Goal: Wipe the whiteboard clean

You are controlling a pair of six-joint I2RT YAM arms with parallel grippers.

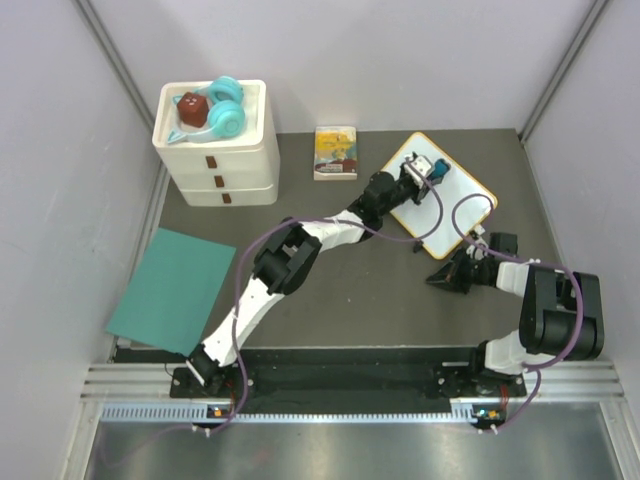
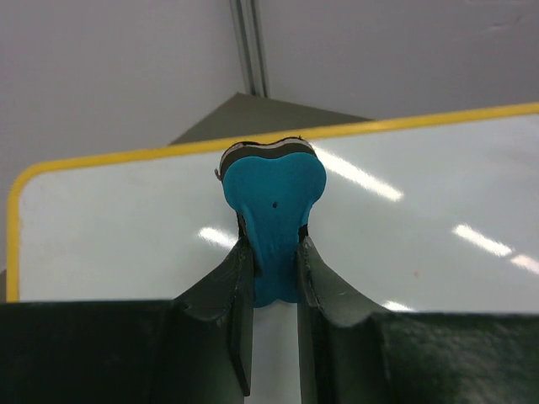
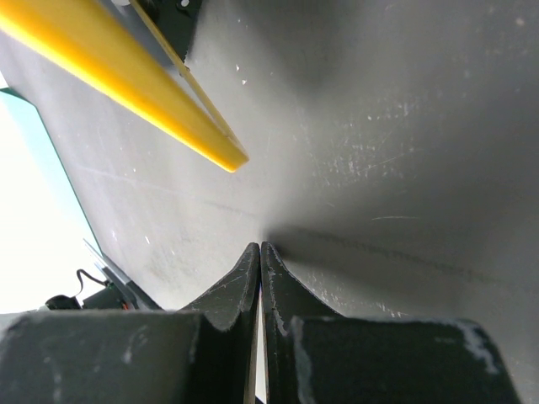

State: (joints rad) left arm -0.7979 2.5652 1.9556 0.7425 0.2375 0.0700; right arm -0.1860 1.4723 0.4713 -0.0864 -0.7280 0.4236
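Grey table [image 1: 380,300] with whiteboard [image 1: 462,190], picture book [image 1: 335,152], teal sheet [image 1: 172,290], drawer unit [image 1: 222,165]

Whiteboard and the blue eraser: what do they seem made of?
Whiteboard: glossy white coated panel, mirroring light streaks; yellow rim looks plastic. Eraser: matte blue, probably plastic, with a dark felt-like layer on its far end.

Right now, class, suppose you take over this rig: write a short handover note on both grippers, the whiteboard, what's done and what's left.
Left gripper: shut on the blue eraser, over the whiteboard.
Right gripper: shut, empty, low over the table by the board's yellow frame.
Whiteboard: propped at a slant, far right of the table.
Done: eraser picked up; the part in the left wrist view looks clean.
Left: wipe the rest and check for marks.
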